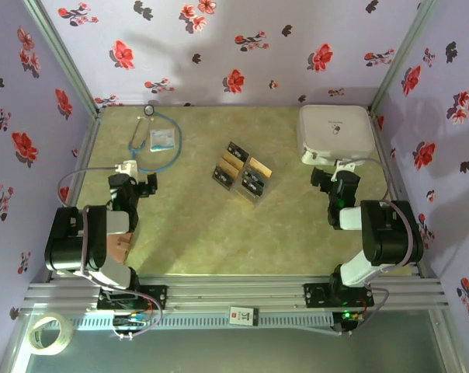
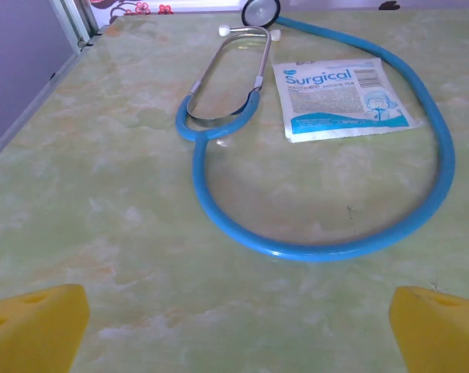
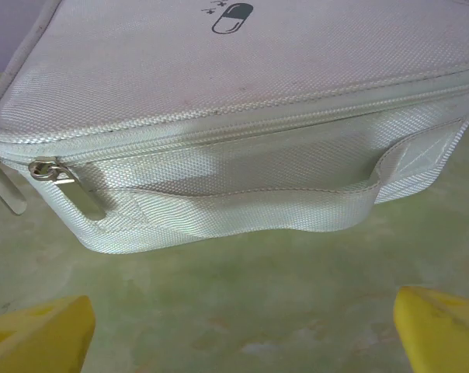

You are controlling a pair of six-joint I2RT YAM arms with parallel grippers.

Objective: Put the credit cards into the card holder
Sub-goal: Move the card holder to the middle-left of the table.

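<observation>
Several credit cards (image 1: pixel 242 172), tan and black, lie in a loose cluster at the middle of the table. The reddish-brown card holder (image 1: pixel 120 245) rests near the front left, partly hidden under the left arm. My left gripper (image 1: pixel 138 172) hovers left of the cards, apart from them, facing straight back. In its wrist view the left gripper (image 2: pixel 238 334) is open, yellow fingertips (image 2: pixel 33 326) wide over bare table. My right gripper (image 1: pixel 328 172) stands right of the cards. The right gripper (image 3: pixel 242 334) is open and empty in front of a white case.
A blue stethoscope (image 2: pixel 320 247) loops around a white-blue surgical packet (image 2: pixel 339 97) at the back left. The big white zipped case (image 3: pixel 242 101) sits at the back right. Flowered walls enclose three sides. A tape roll (image 1: pixel 46 332) lies beyond the front rail.
</observation>
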